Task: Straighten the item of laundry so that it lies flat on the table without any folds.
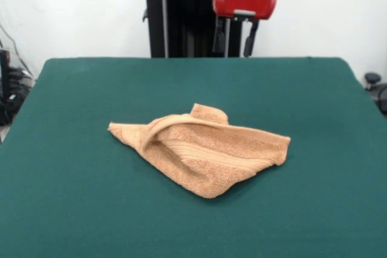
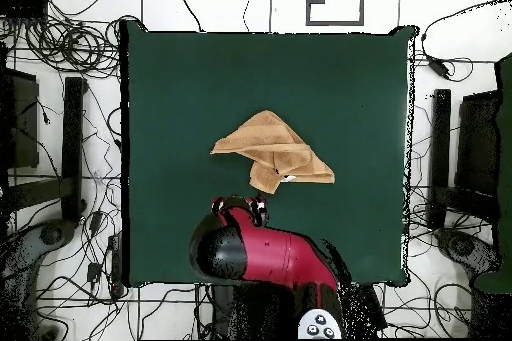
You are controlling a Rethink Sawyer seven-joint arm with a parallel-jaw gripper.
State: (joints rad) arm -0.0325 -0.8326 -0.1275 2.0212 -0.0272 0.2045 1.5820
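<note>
Black gripper (image 1: 234, 37) fingers hang below the red wrist housing at the far edge of the table (image 1: 72, 209), raised clear of the cloth surface and holding nothing; the two fingers stand apart with a visible gap between them, so the jaws are released. From overhead, the gripper (image 2: 238, 207) sits near the table's edge on the robot's side, apart from the laundry and not touching it. Orange-tan towel (image 1: 202, 156) lies near the middle of the green table, crumpled rather than flat. One hemmed edge is rolled over into a raised ridge running across its upper part, and a small hump of fabric stands up behind that ridge. A woven border band crosses the exposed face. Overhead, the towel (image 2: 272, 149) shows as a rough triangle with a folded flap hanging toward the gripper's side. Cables (image 2: 60, 47) lie on the floor around the table.
</note>
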